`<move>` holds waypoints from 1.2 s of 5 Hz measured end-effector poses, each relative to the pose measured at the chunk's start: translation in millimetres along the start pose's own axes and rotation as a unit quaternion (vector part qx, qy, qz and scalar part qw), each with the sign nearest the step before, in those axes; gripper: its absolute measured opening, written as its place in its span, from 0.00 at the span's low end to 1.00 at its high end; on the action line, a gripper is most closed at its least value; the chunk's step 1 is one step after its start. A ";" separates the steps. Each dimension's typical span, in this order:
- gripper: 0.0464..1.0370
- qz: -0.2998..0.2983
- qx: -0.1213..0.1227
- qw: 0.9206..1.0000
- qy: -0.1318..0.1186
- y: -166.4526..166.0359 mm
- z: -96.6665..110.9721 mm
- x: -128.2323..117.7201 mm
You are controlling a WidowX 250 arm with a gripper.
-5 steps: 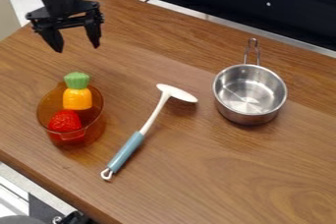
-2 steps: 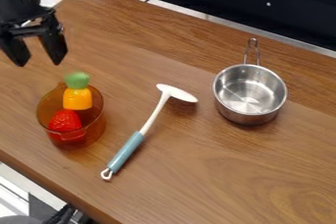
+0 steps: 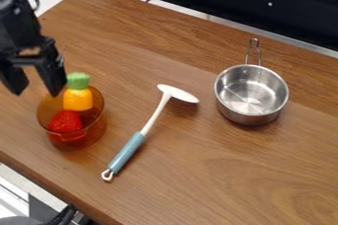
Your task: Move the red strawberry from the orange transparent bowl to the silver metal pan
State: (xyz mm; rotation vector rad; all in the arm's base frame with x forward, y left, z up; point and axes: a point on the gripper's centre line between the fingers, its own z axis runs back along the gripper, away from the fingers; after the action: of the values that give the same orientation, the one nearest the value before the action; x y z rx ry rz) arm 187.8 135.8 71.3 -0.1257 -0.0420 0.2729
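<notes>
Gripper [image 3: 36, 91] nr veg [image 3: 78, 99], grn end [image 3: 78, 79] up

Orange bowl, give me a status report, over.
Gripper open, holding nothing, by rim of orange bowl; contact unclear. Green-topped orange toy and strawberry inside. Green top juts above rim, close to gripper.

This place looks like a robot lab or a workroom. A black robot arm stands over a wooden desk [image 3: 218, 179], and on this desk there are a steel pot [image 3: 251, 93], an orange see-through bowl [image 3: 92, 132] and toy food. Behind is a dark metal frame [image 3: 218, 2] with small bright bolts.
</notes>
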 end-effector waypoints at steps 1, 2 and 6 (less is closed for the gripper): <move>0.96 -0.011 0.015 1.000 0.006 -8.1 -14.8 -6.1; 0.96 -0.009 0.021 1.000 -0.003 -14.1 -20.6 -7.7; 0.96 -0.003 0.039 0.999 -0.007 -19.0 -26.5 -3.1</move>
State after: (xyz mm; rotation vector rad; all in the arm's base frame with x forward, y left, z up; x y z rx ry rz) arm 191.5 113.7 47.4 -0.0466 -0.0462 0.2699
